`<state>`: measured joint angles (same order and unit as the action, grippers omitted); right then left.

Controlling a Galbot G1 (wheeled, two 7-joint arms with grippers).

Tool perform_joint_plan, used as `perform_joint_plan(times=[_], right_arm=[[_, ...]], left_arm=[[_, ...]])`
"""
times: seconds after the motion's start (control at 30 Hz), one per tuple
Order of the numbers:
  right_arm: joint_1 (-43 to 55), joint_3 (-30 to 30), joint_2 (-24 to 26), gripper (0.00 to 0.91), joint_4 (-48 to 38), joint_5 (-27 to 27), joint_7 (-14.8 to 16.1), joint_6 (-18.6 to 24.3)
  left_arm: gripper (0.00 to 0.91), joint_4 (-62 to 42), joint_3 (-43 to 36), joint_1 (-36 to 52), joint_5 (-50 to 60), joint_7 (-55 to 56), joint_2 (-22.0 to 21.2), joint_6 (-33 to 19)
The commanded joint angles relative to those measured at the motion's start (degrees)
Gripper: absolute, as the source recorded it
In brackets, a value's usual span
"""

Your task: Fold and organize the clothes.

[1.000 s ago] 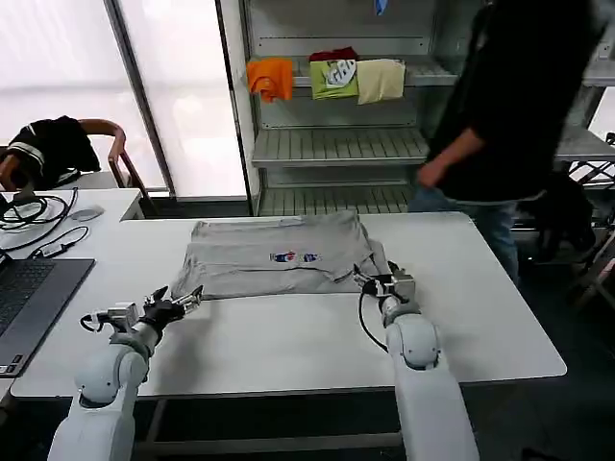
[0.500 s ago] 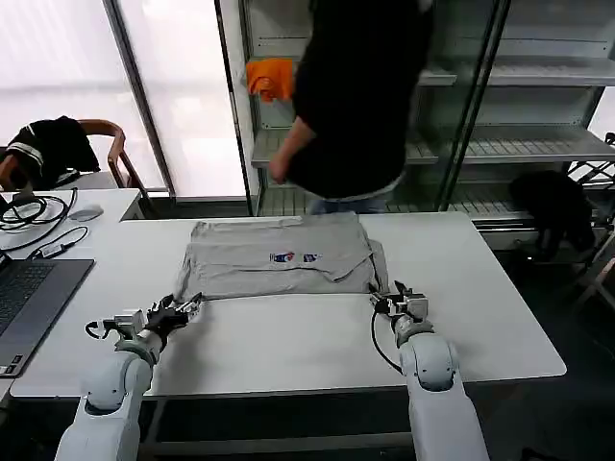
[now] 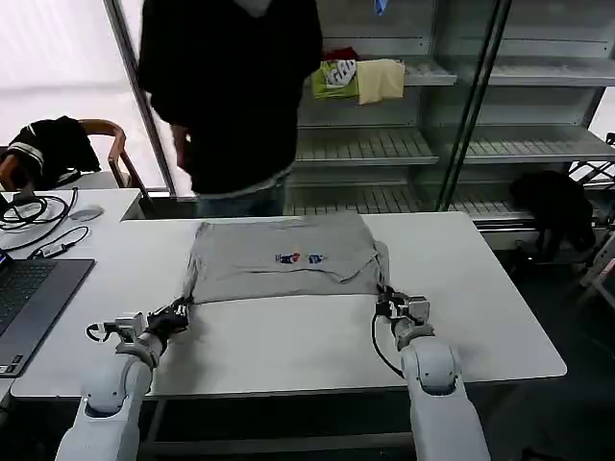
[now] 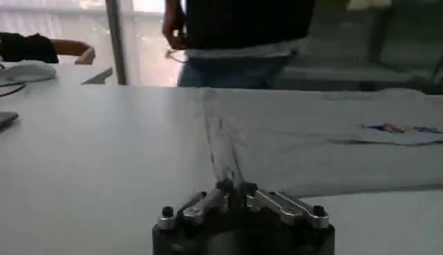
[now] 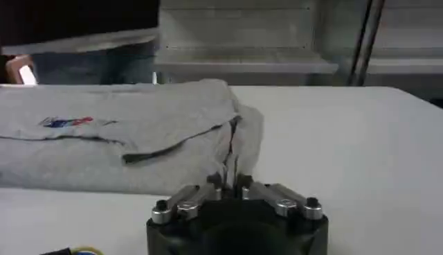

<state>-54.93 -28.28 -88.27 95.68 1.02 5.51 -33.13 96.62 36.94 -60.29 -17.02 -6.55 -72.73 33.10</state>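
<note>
A light grey shirt (image 3: pixel 283 261) lies spread on the white table (image 3: pixel 288 336), toward its far side, with its small multicoloured chest print (image 3: pixel 300 257) facing up. The fabric is already doubled over itself, and a folded edge runs across its right part.

The left claw (image 3: pixel 181 309) sits low at the shirt's near left corner. In the left wrist view its fingers (image 4: pixel 208 201) are pinched together on a thin drawn-up ridge of the grey cloth (image 4: pixel 223 149), which stretches from the claw (image 4: pixel 232 188) back to the shirt body.

The right claw (image 3: pixel 392 303) rests at the shirt's near right corner. The right wrist view shows the claw (image 5: pixel 231 181) closed on the bunched right edge of the shirt (image 5: pixel 124 142), where a fold of cloth rises between its fingers (image 5: pixel 213 183).

A laptop (image 3: pixel 29 298) sits at the table's left edge. Green and cream folded garments (image 3: pixel 357 81) lie on a shelf (image 3: pixel 365 144) behind the table.
</note>
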Motion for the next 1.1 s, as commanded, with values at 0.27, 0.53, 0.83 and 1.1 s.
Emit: perform_joint_plan(times=[0.27, 0.53, 0.83, 1.1], right_arm=[[-8.7, 1.2, 1.8, 0.0, 11.7, 5.3, -0.7, -0.3], [-20.0, 0.4, 3.2, 0.0, 23.4, 5.9, -1.6, -0.3], [-30.8, -3.3, 4.0, 0.0, 29.7, 8.2, -2.1, -0.2], [-35.5, -3.6, 5.7, 0.0, 31.3, 9.0, -2.3, -0.1]], left_arm=[[0.0, 9.3, 2.2, -7.7, -0.6, 0.8, 1.4, 0.1], [0.0, 23.1, 7.0, -23.1, -3.7, 1.1, 1.0, 0.1], [0.0, 32.0, 10.6, -31.5, -4.4, 2.3, -2.9, 0.1], [0.0, 34.4, 9.9, -35.3, -3.9, 3.2, -5.1, 0.0]])
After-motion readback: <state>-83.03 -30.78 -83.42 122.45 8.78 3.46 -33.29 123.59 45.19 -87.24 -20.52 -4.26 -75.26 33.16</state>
